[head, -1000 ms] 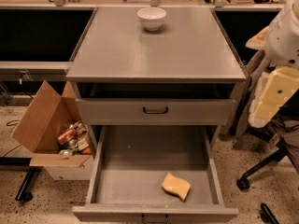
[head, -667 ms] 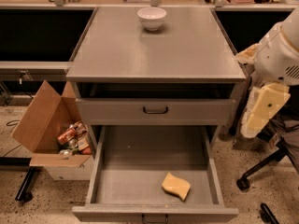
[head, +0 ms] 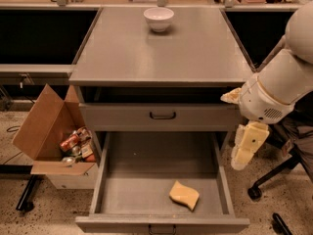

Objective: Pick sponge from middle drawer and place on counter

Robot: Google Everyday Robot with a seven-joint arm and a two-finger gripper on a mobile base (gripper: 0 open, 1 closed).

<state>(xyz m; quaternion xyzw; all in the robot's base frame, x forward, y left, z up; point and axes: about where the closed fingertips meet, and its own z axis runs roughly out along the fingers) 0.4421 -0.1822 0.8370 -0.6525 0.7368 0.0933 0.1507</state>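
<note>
The pale yellow sponge (head: 184, 195) lies flat on the floor of the open middle drawer (head: 146, 165), near its front right. The drawer is pulled far out from the cabinet. My gripper (head: 246, 147) hangs pointing down outside the drawer's right side, to the right of and above the sponge, not touching it. The white arm reaches in from the right edge. The grey counter (head: 161, 53) tops the cabinet.
A white bowl (head: 158, 18) stands at the back of the counter. A shut drawer front with a black loop handle (head: 163, 115) sits above the open drawer. An open cardboard box (head: 49, 131) of packets stands on the floor at left. An office chair base (head: 264, 185) is at right.
My arm has swung in from the right edge, leftward and lower, bringing the gripper next to the open drawer's right side. The sponge has not moved.
</note>
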